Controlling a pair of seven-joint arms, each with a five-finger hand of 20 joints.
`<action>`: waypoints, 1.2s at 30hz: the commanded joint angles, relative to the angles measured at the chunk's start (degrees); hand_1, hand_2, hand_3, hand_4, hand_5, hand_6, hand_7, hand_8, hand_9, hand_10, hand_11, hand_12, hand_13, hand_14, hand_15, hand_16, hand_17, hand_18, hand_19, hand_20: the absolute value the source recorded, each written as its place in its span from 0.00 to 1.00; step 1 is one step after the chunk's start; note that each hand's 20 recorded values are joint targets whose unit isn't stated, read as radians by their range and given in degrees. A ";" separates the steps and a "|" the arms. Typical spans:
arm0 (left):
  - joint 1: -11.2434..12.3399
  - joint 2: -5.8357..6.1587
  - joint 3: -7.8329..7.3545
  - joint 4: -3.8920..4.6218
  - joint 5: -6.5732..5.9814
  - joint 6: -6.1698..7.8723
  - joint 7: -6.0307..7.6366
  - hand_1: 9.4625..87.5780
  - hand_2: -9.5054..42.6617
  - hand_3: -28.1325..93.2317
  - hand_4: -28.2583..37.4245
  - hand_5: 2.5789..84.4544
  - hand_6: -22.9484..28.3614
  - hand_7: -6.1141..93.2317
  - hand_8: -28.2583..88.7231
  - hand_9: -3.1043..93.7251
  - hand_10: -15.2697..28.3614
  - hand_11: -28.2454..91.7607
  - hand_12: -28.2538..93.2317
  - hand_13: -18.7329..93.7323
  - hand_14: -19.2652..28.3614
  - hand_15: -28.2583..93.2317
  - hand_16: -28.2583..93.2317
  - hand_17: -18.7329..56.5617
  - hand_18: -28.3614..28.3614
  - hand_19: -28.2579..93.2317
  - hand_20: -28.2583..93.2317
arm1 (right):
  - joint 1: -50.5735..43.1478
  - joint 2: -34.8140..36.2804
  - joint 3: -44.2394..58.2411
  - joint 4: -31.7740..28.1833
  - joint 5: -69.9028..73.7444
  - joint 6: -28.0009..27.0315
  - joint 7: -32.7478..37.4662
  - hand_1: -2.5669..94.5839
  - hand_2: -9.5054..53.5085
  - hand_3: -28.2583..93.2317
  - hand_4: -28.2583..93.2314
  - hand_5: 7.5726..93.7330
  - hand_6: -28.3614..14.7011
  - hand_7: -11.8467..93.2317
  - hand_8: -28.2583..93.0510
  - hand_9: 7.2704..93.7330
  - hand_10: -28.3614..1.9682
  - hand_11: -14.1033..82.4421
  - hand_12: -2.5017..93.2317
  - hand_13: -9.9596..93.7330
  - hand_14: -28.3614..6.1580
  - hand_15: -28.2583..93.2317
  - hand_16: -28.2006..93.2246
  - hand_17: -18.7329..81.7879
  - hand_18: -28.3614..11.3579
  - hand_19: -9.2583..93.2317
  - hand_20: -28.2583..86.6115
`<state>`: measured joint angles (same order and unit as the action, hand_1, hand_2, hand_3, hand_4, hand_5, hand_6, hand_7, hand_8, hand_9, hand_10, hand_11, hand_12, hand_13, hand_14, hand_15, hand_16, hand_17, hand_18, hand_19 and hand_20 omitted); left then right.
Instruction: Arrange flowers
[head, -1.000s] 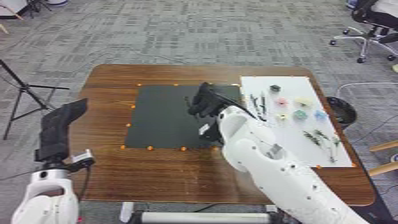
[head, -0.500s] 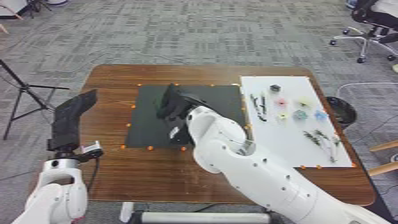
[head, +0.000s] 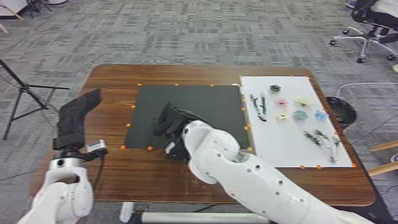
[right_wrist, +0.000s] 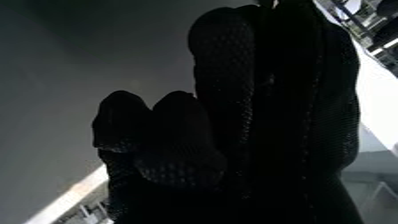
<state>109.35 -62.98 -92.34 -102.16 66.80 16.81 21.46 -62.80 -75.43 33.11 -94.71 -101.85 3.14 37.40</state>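
Observation:
My right hand (head: 176, 125) is over the left-centre of the black mat (head: 206, 95); whether it holds anything is unclear. In the right wrist view, the gloved right hand (right_wrist: 298, 115) is dark against a grey surface. On the white sheet (head: 306, 160) to the right lie a dark green bloom (head: 274, 88), a pink flower (head: 281, 101), a cream one (head: 303, 101), a small yellow one (head: 282, 116), a teal one (head: 300, 115) and a blue one (head: 321, 115). Dark twigs (head: 261, 112) and green sprigs (head: 324, 140) lie beside them. My left hand (head: 75, 115), fingers bent, is at the table's left side.
The brown table (head: 124, 175) extends around the mat and sheet. Small orange markers line their edges. A black bin (head: 341, 111) stands by the table's right edge, and a tripod (head: 27, 87) stands on the floor to the left.
My right hand has moved left across the mat and slightly nearer to the robot. My left hand has shifted a little to the right.

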 joint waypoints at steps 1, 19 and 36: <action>3.13 -2.34 0.05 1.33 -1.31 -1.23 -1.60 0.12 0.75 0.81 0.00 0.61 0.50 0.16 0.18 0.52 0.67 0.35 0.33 0.51 0.73 0.34 0.27 0.34 0.70 0.32 0.38 | -0.80 -1.17 -0.38 0.54 1.07 2.25 1.20 0.90 0.00 0.00 0.69 0.91 0.66 0.32 0.45 1.00 0.64 0.42 0.31 0.97 0.75 0.76 0.58 0.68 0.14 0.97 0.68; 3.98 -3.73 2.15 1.30 -0.90 -3.49 -2.97 0.13 0.73 0.82 0.00 0.61 0.51 0.16 0.18 0.52 0.67 0.36 0.32 0.52 0.73 0.35 0.26 0.34 0.70 0.32 0.37 | -2.69 -3.26 1.17 2.38 4.88 4.72 4.21 0.93 0.00 0.00 0.65 0.89 0.62 0.29 0.45 1.00 0.63 0.31 0.30 0.99 0.75 0.72 0.59 0.68 0.13 0.97 0.67; 2.98 -3.93 3.09 1.14 -0.95 -4.26 -3.63 0.12 0.70 0.82 0.00 0.60 0.52 0.16 0.18 0.52 0.67 0.37 0.32 0.51 0.73 0.36 0.26 0.33 0.70 0.33 0.37 | -1.66 -4.87 1.65 4.18 8.15 9.87 4.23 0.93 0.02 0.00 0.63 0.86 0.60 0.29 0.43 0.99 0.59 0.22 0.29 0.98 0.74 0.71 0.58 0.68 0.14 0.96 0.67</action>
<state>111.89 -65.94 -89.41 -101.15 66.08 13.38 18.63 -64.62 -79.18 34.21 -90.73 -95.76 12.54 41.40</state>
